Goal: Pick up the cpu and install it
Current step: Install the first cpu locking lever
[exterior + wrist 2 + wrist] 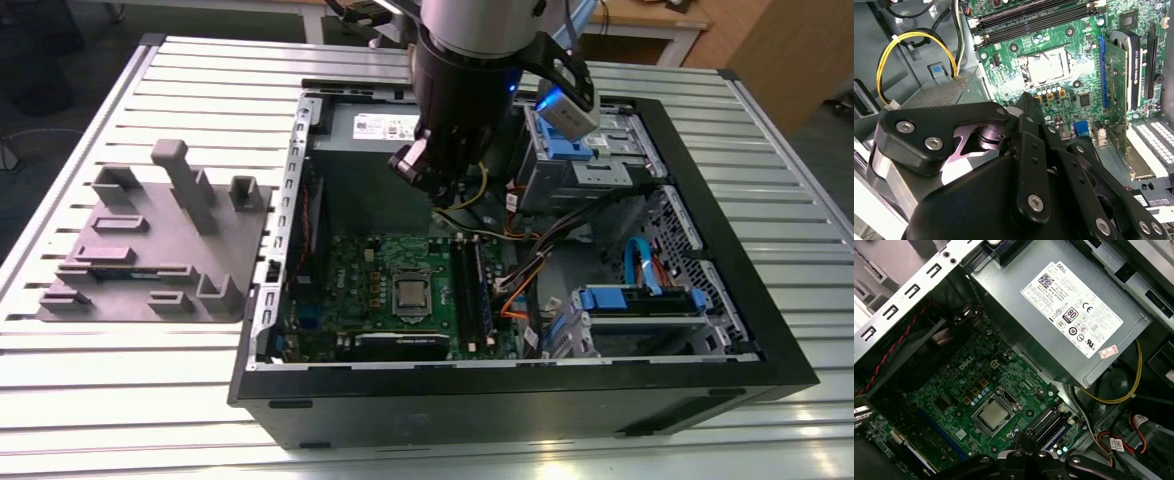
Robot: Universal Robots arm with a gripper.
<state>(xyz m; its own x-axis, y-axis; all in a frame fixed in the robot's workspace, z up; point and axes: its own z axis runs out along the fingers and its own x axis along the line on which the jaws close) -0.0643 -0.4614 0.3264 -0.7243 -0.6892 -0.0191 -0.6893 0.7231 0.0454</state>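
A slatted silver metal worktop (120,400) carries an open black computer case (534,400) lying on its side, and to the exterior view's left of the case sits a grey moulded holder with upright posts (154,250). The thick black and silver robot arm (467,90) reaches down into the case from above, over the far half of the opening. Inside the case, along its far wall, lies a large silver-grey power supply box with a white label (1074,315), with yellow wires (1134,385) looping out beside it. Below the arm spreads the green motherboard (387,290), with long black memory slots (1039,15) running along one side of the socket. The black hand (1026,460) hangs above the board, apart from it, and it is clenched shut with nothing in it, though its black linkage (1029,170) blocks the tips in the second wrist view. The small flat square cpu with the silvery metal top (993,413) lies in the socket in the middle of the motherboard, framed by the metal bracket, and it appears in the exterior view (411,294) and the second wrist view (1046,67) as well; the hand is not touching it.
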